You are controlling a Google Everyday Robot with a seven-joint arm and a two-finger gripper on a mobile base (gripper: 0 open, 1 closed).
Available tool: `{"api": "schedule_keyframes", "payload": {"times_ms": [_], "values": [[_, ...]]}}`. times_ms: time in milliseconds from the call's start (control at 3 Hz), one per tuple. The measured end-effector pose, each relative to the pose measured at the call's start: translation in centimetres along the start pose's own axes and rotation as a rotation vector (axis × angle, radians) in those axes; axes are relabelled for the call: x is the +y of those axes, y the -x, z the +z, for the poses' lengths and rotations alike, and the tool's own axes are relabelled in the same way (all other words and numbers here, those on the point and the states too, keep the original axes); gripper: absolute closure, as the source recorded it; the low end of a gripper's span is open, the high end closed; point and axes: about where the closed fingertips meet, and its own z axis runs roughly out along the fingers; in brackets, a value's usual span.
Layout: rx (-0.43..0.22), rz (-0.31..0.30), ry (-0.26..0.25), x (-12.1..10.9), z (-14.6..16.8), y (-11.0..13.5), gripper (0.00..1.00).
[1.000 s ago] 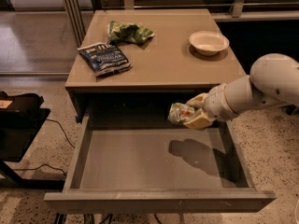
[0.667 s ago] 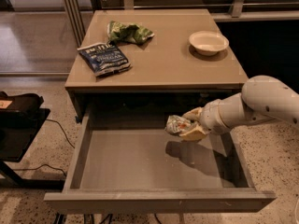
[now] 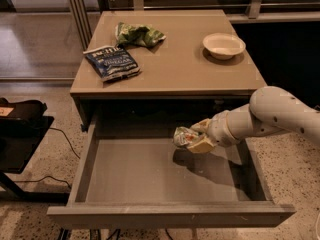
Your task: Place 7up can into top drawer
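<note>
The top drawer stands pulled fully open below the tabletop, its flat grey-brown bottom bare. My gripper reaches in from the right, over the drawer's right half, and is shut on the 7up can, a dented silvery can with green markings. The can hangs tilted on its side a little above the drawer bottom, with its shadow just below it. The white arm crosses the drawer's right wall.
On the tabletop lie a blue chip bag at the left, a green chip bag behind it and a white bowl at the right. A black object with a cable sits on the floor to the left.
My gripper has carried the can down and to the left, from higher up over the drawer's inside to low inside the drawer. The can's shadow has drawn closer to it.
</note>
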Motion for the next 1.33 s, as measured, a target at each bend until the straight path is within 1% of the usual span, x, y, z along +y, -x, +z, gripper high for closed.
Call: {"api": "schedule_keyframes", "payload": {"times_ms": [333,667,1000,1333], "values": [[-0.012,0.024,0.012,0.3,2.1,-1.0,1.00],[-0.023,0.048,0.002,0.4,3.1,-1.8,1.00],[-0.023,0.048,0.001,0.4,3.2,-1.8,0.81],[-0.023,0.048,0.001,0.4,3.2,-1.8,0.58]]}}
